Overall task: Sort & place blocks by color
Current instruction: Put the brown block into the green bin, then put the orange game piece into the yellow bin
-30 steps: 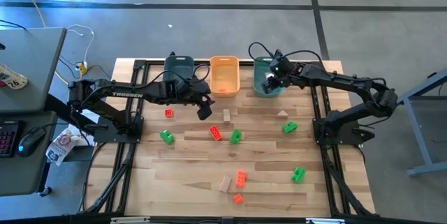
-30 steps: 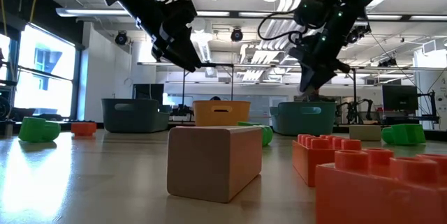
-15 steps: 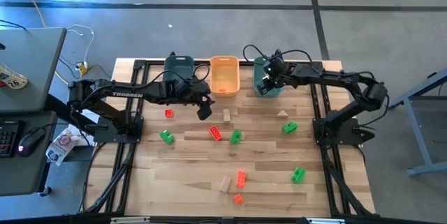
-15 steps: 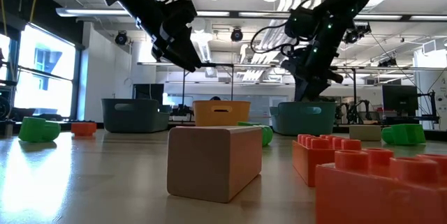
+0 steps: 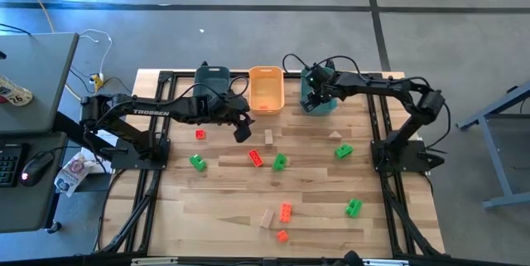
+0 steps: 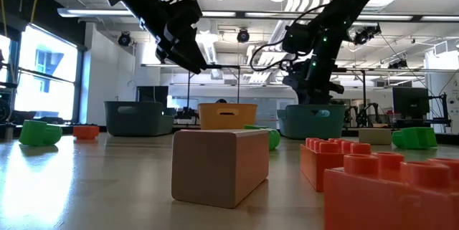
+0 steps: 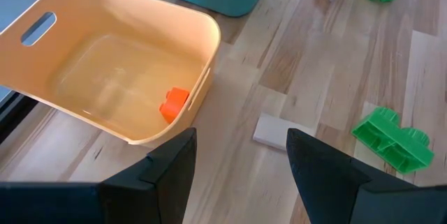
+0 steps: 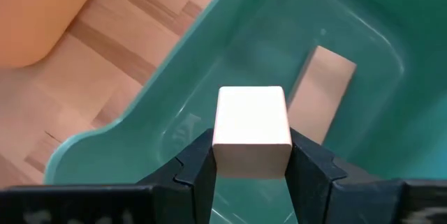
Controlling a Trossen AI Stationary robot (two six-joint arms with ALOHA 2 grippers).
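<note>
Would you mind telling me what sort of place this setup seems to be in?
Probably a robotics lab or workshop: exposed ceiling ducts overhead, a bare concrete floor, and a desk with a mouse beside the table.

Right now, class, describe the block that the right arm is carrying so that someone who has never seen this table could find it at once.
Start at the row of three bins along the table's far edge and go to the teal bin at the right end. Above it hangs the right arm's gripper, its jaws shut on a pale wooden block. It is the only tan block held off the table; another lies flat inside that bin.
</note>
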